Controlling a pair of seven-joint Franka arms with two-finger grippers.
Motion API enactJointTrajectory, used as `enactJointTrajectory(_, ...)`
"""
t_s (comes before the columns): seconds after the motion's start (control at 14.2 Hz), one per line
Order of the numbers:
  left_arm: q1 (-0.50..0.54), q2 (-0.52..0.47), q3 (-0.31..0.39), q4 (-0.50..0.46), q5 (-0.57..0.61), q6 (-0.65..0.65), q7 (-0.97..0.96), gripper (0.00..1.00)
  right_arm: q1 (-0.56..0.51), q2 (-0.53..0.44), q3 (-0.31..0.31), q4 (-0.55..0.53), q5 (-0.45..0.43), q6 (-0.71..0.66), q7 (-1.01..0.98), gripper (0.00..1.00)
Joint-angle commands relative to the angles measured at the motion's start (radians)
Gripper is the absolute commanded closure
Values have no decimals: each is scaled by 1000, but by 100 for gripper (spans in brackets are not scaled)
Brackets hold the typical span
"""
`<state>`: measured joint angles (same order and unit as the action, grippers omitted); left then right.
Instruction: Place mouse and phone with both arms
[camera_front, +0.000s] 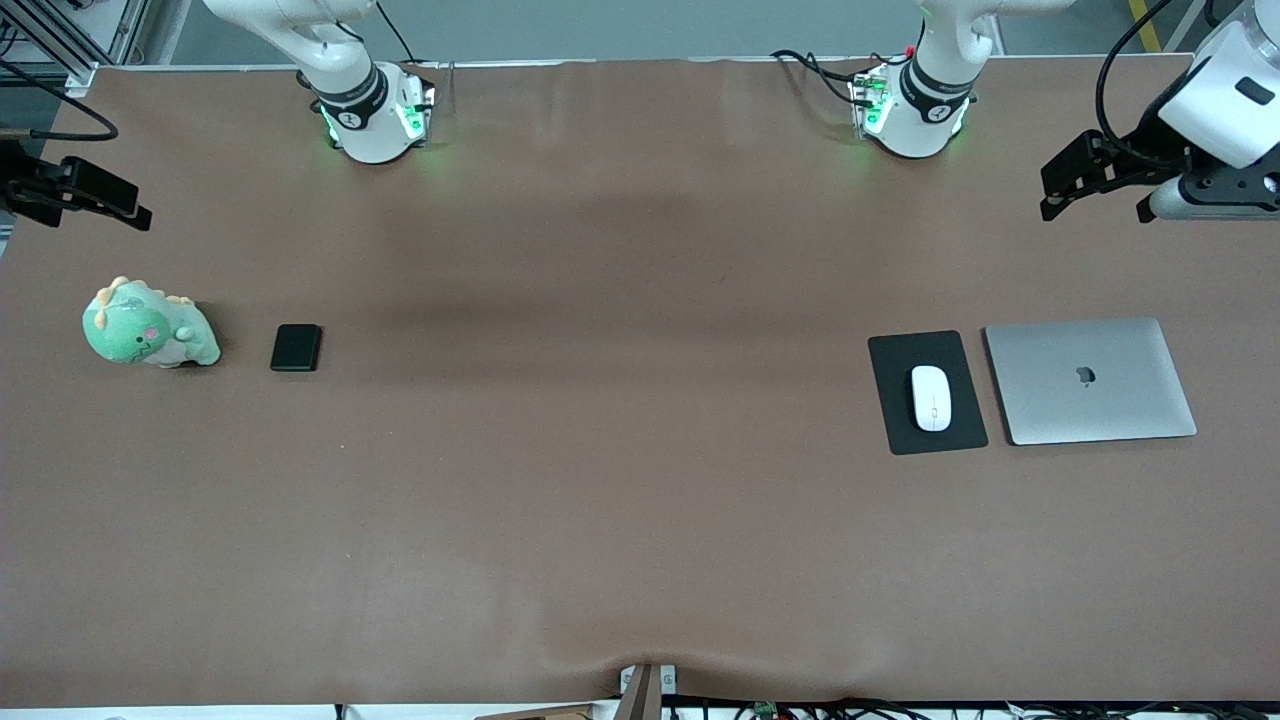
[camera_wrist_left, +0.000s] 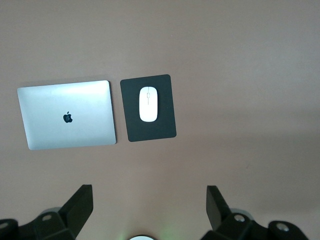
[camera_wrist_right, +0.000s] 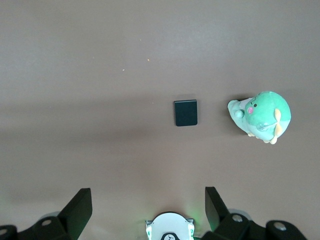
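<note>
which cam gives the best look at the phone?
Right wrist view: the phone lies near mid-frame, unobstructed, beside the plush dinosaur. The front view shows it too, but smaller, toward the right arm's end of the table. The left wrist view doesn't show it.

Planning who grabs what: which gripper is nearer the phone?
Right. The right gripper hangs open above the table at the right arm's end, near the phone. The left gripper hangs open at the left arm's end, by the mouse.
</note>
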<state>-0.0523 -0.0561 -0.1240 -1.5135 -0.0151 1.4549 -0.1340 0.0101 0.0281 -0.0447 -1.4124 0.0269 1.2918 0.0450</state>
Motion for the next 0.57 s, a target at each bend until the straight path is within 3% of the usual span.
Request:
enactJointTrajectory(0.0,2,-7,3,-7,-16,12,-1,0,-33,-33,17,-42,-12,15,-37,0)
enactJointTrajectory(0.49,-1,21,4,7,-14,10,-10,0,-56,-27,12,-40,-8,15,-83,0)
